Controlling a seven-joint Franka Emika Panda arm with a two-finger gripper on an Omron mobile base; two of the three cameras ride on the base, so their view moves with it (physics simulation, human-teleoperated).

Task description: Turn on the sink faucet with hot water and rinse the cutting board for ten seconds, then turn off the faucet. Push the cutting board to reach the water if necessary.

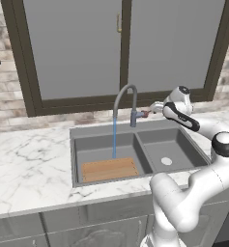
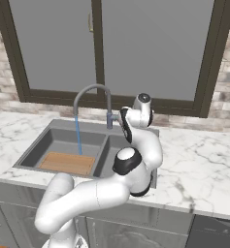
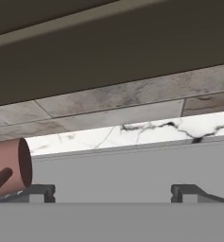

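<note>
Lever: reddish tip [image 3: 10,168] of the sink faucet [image 1: 126,103] sits just beside the left finger, outside the gap.
Fingers: [image 3: 112,193] spread wide, pinching nothing.
Water: [image 1: 114,138] thin blue stream landing on the cutting board [image 1: 109,169].
Board: flat grooved light wood, lying in the left basin of the sink [image 1: 179,144].
Surface: [image 1: 26,169] veined white marble.

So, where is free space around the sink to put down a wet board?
The marble counter left of the sink is bare, as is the stretch right of it. The smaller basin holds nothing but its drain. Crowded: the larger basin, where the cutting board lies under the water, and behind, where the gripper sits at the faucet lever.
</note>
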